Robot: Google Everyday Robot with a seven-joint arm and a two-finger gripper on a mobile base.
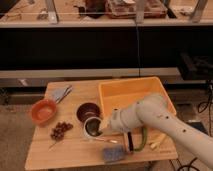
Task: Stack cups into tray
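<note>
The grey-silver cup (92, 127) with a dark inside is tilted, just in front of the dark brown bowl (88, 110). My gripper (103, 129) is at the cup's right rim and seems shut on it, holding it off the table. The yellow-orange tray (131, 92) stands to the right, its front part hidden by my white arm (150, 117). A green curved shape (144, 140) shows under the arm. I cannot tell whether it is the green cup.
An orange-red bowl (44, 110) sits at the left, with a bunch of dark grapes (60, 130) in front of it. A grey cloth (62, 92) lies at the back left. A blue-grey sponge (112, 154) and a white utensil (107, 141) lie near the front edge.
</note>
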